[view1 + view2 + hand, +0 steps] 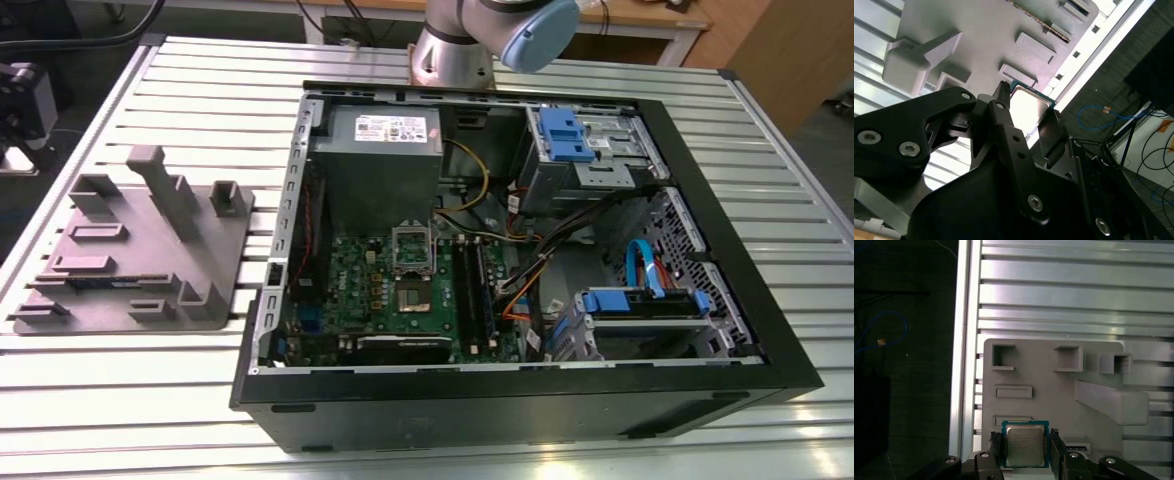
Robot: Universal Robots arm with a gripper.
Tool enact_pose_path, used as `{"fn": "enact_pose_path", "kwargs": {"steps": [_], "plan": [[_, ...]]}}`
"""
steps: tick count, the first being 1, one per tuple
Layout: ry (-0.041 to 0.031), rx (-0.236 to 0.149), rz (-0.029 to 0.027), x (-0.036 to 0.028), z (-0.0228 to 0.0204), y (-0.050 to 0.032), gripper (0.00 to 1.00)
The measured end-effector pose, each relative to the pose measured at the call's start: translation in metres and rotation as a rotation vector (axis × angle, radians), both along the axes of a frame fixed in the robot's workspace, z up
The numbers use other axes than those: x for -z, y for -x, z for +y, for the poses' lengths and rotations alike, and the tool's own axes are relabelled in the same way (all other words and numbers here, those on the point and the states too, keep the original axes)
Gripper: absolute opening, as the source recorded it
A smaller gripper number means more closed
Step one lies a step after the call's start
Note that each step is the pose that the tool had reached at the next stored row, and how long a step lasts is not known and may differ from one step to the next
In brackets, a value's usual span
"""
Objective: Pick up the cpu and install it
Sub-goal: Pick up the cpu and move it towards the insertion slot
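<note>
The cpu [1025,444] is a small flat square chip with a silvery metal top and a green rim. In both wrist views it sits between the two black fingers [996,446] of the gripper [1025,449], over one end of the grey plate [1054,390] that lies on the slatted tabletop [1069,290]. The fingers are closed on two opposite side edges of the chip; whether it is lifted free of the plate, I cannot tell. I judge it to be very light and fully stiff, but fragile: its underside should not be scraped, and the thin smooth edges may slip in a weak grip. The side edges are therefore the right place to hold it, kept level. In the exterior view the open computer case [534,420] with its motherboard [360,290] stands beside the plate
</note>
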State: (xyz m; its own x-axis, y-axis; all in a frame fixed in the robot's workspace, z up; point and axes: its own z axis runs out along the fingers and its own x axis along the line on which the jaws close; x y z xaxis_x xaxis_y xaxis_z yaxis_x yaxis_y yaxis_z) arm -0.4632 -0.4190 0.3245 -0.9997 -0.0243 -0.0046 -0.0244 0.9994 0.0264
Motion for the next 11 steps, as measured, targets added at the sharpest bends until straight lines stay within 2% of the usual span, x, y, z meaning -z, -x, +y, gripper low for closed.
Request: {"fn": "enact_pose_path", "kwargs": {"steps": [11], "plan": [[0.0, 0.0, 0.0001, -0.0039, 0.0, 0.0, 0.47]]}}
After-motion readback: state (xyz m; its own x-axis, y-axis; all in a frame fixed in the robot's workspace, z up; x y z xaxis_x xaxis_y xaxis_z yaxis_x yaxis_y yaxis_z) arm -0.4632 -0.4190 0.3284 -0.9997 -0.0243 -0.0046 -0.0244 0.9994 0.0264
